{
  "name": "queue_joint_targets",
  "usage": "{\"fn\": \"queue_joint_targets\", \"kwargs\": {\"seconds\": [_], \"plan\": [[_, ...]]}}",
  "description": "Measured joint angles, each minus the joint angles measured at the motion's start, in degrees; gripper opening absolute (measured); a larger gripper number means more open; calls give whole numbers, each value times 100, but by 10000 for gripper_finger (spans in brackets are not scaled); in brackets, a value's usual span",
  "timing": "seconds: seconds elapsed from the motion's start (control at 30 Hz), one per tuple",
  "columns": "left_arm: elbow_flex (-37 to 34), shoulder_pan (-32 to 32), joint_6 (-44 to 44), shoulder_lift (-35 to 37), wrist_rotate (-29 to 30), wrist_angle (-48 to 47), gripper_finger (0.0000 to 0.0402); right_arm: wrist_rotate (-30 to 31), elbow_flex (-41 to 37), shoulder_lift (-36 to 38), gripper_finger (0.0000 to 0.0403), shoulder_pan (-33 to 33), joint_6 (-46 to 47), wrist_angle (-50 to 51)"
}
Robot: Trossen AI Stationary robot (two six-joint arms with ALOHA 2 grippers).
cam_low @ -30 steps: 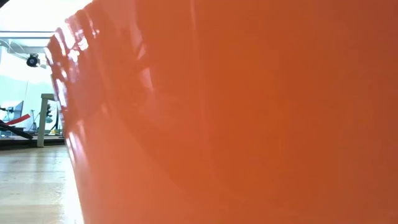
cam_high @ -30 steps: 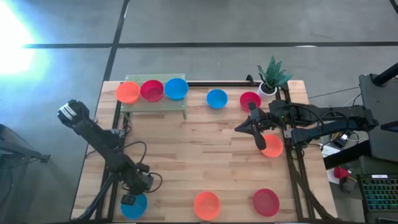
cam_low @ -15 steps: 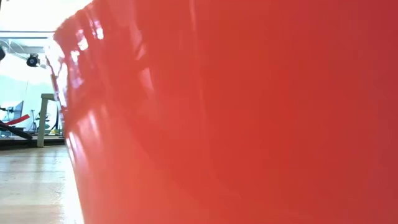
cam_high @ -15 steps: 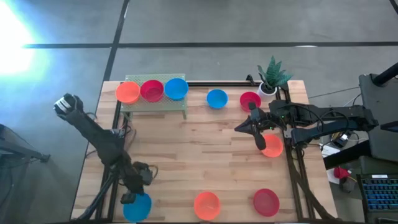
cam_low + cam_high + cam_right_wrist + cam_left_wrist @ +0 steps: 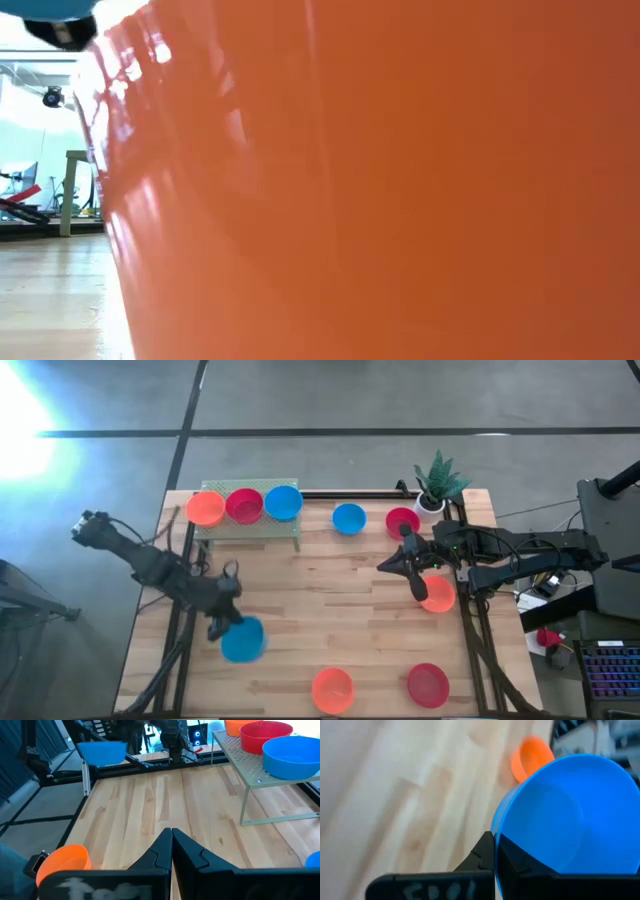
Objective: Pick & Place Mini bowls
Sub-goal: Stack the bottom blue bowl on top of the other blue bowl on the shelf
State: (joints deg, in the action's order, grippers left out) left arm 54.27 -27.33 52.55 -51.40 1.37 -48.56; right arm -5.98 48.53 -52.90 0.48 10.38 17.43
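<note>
My left gripper (image 5: pixel 224 622) is over the left half of the table, shut on a blue mini bowl (image 5: pixel 242 640); the right wrist view shows that bowl (image 5: pixel 102 751) in the air. My right gripper (image 5: pixel 388 566) hovers shut at the right, touching nothing. An orange bowl (image 5: pixel 206 508), a red bowl (image 5: pixel 244 505) and a blue bowl (image 5: pixel 283 502) sit on the green rack (image 5: pixel 250 530). Blue (image 5: pixel 348 518), red (image 5: pixel 402 520), orange (image 5: pixel 437 594), orange (image 5: pixel 332 688) and red (image 5: pixel 427 685) bowls rest on the table. My left gripper (image 5: pixel 495 851) pinches the blue bowl's rim (image 5: pixel 496 827), one finger outside the wall (image 5: pixel 481 856) and one inside (image 5: pixel 520 862). The bowl is lifted clear of the table and juts out beyond the fingertips.
A white pot with a green plant (image 5: pixel 436 485) stands at the far right corner. The near orange bowl (image 5: pixel 400 200) fills almost all of the low view. Bare wood lies in the table's middle (image 5: pixel 320 600). Black frame rails (image 5: pixel 470 640) run along the sides.
My left gripper has risen from the near left corner and swung toward the far edge and a little right, carrying the blue bowl. The bowl stood on the table by the near edge and now hangs clear above it.
</note>
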Motion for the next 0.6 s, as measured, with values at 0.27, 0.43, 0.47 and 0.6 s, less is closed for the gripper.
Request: {"fn": "queue_joint_targets", "kwargs": {"seconds": [0.27, 0.43, 0.47, 0.6], "plan": [[1129, 1652, -130, -24, 28, -1053, 0, 0, -1, 0, 8, 0, -7, 0], [1779, 2824, -455, -111, 26, -1184, 0, 0, 0, 0, 8, 0, 0, -2], [1908, 3056, -521, -139, 26, -1191, 0, 0, -2, 0, 8, -1, 8, -7], [2388, 4037, -900, -325, 11, -1208, 0, 0, 0, 0, 8, 1, 10, -31]]}}
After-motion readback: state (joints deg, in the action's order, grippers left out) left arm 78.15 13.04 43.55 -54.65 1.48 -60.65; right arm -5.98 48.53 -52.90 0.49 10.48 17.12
